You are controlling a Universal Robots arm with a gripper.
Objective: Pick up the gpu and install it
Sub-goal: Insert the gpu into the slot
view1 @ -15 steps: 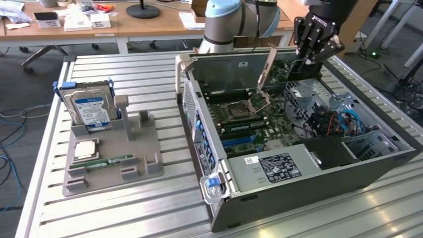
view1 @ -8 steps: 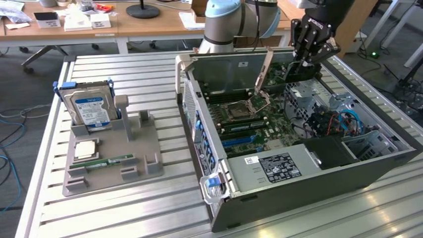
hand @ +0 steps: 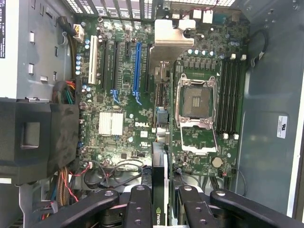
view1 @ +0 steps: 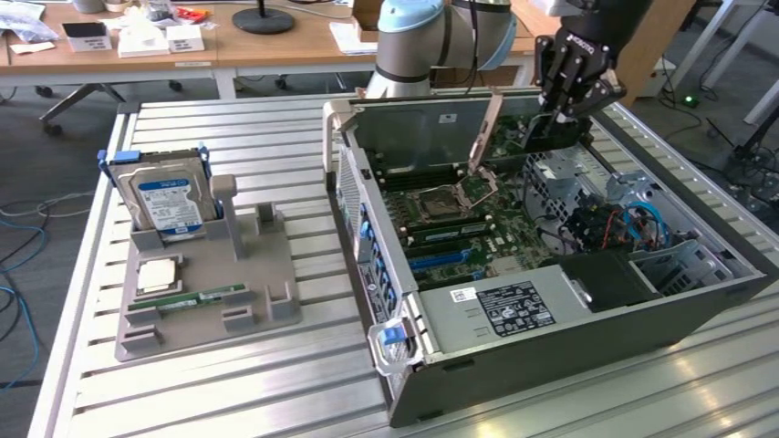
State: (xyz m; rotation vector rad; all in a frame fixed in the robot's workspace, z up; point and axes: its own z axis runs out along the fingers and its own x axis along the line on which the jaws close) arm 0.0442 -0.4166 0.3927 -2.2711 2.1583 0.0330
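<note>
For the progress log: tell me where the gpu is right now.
The gpu is clamped in the gripper, edge-on in the wrist view, above the motherboard of the open computer case toward the exterior view's right.

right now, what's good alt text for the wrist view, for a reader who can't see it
The gripper holds the gpu edge-on above the motherboard of an open computer case. On the board are a blue expansion slot, an open CPU socket and a row of memory slots.
</note>
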